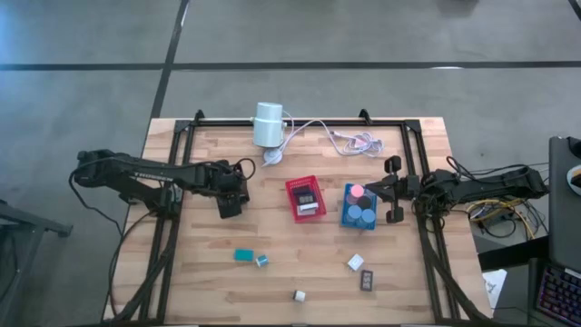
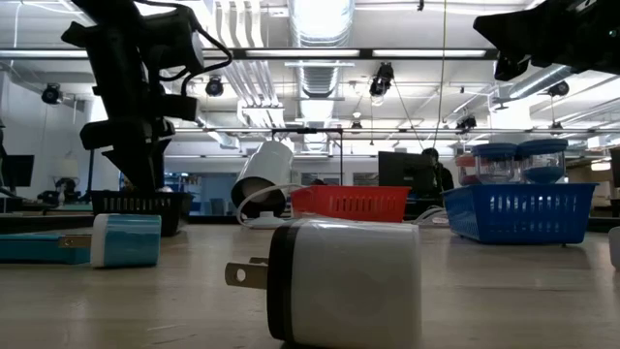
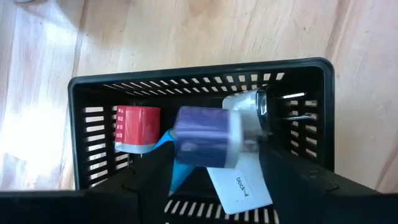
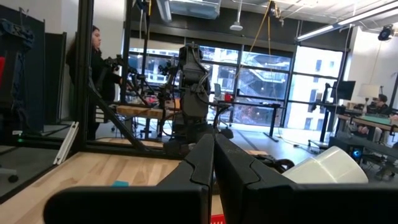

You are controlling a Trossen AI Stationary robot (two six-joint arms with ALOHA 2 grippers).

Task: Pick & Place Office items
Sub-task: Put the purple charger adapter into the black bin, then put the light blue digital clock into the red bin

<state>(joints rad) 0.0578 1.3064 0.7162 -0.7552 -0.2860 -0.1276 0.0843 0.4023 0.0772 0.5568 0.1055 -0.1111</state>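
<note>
My left gripper (image 1: pixel 229 205) points down over the black tray (image 1: pixel 238 188) at the table's left, fingers apart. Between them, in the left wrist view, a blurred purple charger block (image 3: pixel 204 137) with a silver end and prongs shows over the tray (image 3: pixel 93 93). A red block (image 3: pixel 137 127) and a white label (image 3: pixel 239 186) lie in the tray. Loose office items lie on the near table: a teal block (image 1: pixel 243 255), a small teal-white piece (image 1: pixel 262 261), white pieces (image 1: pixel 299 295) (image 1: pixel 355 262) and a dark piece (image 1: pixel 368 279). My right gripper (image 4: pixel 213 155) is shut, raised at the table's right. My left gripper (image 3: pixel 214 167) has the purple block between its fingertips, which come from above over the black tray. The block lies across the gap and is blurred. I cannot tell whether the fingers touch it.
A red tray (image 1: pixel 294 186) with a dark item and a blue tray (image 1: pixel 348 218) with pink and blue discs stand mid-table. A white cylinder (image 1: pixel 269 124) with its cables (image 1: pixel 349 138) lies at the far edge. A white plug block (image 2: pixel 344 281) fills the low view's foreground.
</note>
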